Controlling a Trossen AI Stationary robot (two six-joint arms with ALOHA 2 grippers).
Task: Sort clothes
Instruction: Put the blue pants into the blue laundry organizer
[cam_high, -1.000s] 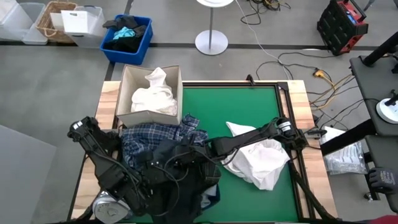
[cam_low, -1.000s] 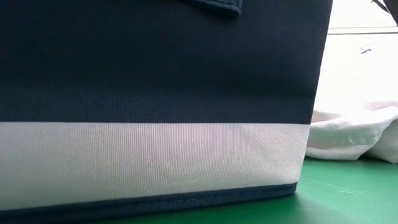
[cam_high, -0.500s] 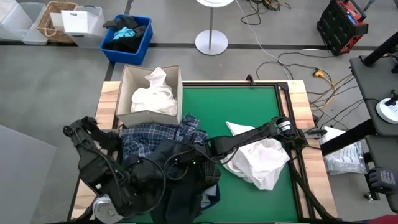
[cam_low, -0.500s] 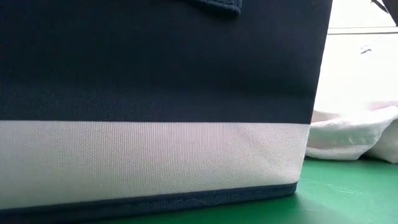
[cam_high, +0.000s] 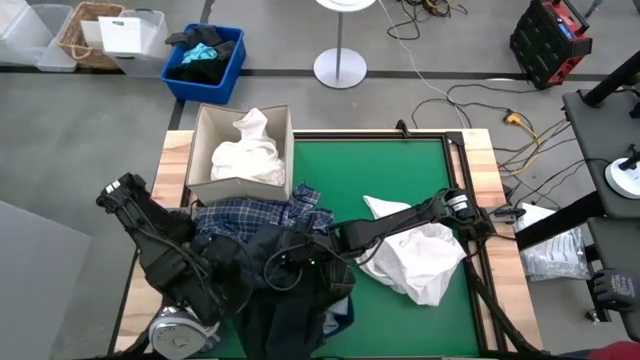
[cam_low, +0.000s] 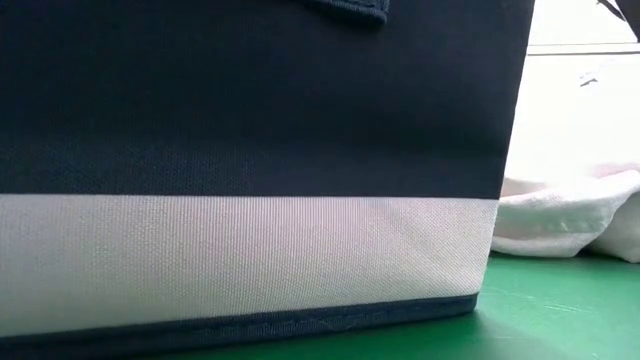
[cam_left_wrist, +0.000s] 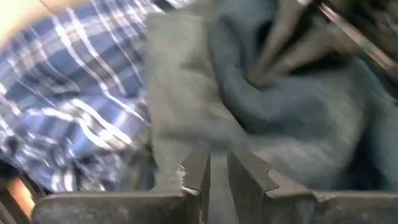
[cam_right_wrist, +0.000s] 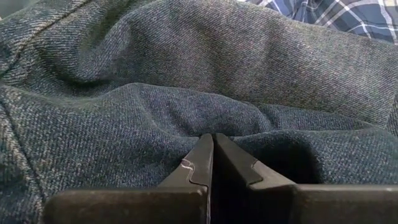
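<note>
Table-level camera sees mostly a navy-and-white fabric bin (cam_low: 250, 170), hiding clothes.

A box (cam_high: 200, 150) stood at the table's (cam_high: 400, 170) back left corner with a shirt (cam_high: 245, 155) inside. In front of it lay the plaid shirt (cam_high: 240, 215), then the denim (cam_high: 290, 300). Another shirt (cam_high: 420, 255) lay to the right.

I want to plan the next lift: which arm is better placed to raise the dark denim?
Probably the right. The right gripper has its jaws shut on the denim; the left gripper sits beside the plaid shirt with a small gap.
</note>
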